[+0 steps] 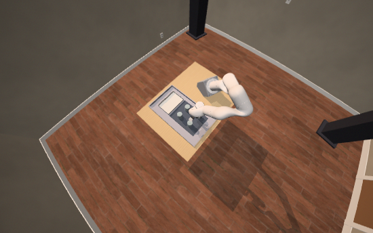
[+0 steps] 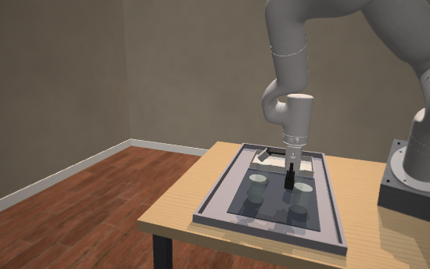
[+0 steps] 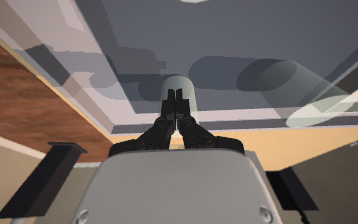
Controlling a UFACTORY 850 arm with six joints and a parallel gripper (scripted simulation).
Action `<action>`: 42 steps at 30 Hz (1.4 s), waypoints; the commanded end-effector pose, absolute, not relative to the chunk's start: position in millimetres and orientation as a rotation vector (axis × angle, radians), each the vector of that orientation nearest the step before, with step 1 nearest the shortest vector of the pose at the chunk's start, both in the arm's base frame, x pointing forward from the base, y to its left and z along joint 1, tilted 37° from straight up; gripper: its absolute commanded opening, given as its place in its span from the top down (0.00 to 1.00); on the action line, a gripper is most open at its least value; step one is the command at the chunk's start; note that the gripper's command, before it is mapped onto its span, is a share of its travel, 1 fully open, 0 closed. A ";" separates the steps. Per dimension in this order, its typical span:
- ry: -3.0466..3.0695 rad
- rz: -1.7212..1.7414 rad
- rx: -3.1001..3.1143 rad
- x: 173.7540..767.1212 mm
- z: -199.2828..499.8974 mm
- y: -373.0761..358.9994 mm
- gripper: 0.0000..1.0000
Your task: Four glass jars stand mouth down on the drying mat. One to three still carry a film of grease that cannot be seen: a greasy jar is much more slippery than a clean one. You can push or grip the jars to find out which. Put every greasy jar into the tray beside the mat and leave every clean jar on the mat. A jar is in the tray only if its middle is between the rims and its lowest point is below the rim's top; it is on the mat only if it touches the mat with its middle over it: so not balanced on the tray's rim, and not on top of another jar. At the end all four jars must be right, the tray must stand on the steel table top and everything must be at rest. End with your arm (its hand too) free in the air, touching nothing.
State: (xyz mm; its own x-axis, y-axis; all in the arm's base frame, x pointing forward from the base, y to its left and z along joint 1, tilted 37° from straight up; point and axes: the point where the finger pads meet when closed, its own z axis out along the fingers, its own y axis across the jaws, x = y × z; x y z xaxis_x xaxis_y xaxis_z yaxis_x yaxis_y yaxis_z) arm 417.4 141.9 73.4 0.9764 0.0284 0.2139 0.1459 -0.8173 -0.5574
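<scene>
Several clear glass jars stand mouth down on the dark drying mat. In the exterior view I see a left jar and a right jar. My gripper is shut with nothing between its fingers. It hangs low over the mat, just left of the right jar. In the wrist view the shut fingertips point at a jar straight ahead, and another jar is to the right. The white tray lies beyond the mat.
Mat and tray lie on the rimmed steel table top, which rests on a wooden table. The arm's base stands at the right. From above, the arm covers part of the mat beside the tray.
</scene>
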 end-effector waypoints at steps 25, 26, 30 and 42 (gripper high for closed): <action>-0.122 -0.263 -2.518 414.1 75.2 140.0 1.00; -0.122 -0.263 -2.518 413.9 75.3 140.0 1.00; -0.122 -0.263 -2.518 413.5 75.4 139.8 1.00; -0.122 -0.263 -2.518 422.6 75.4 141.4 1.00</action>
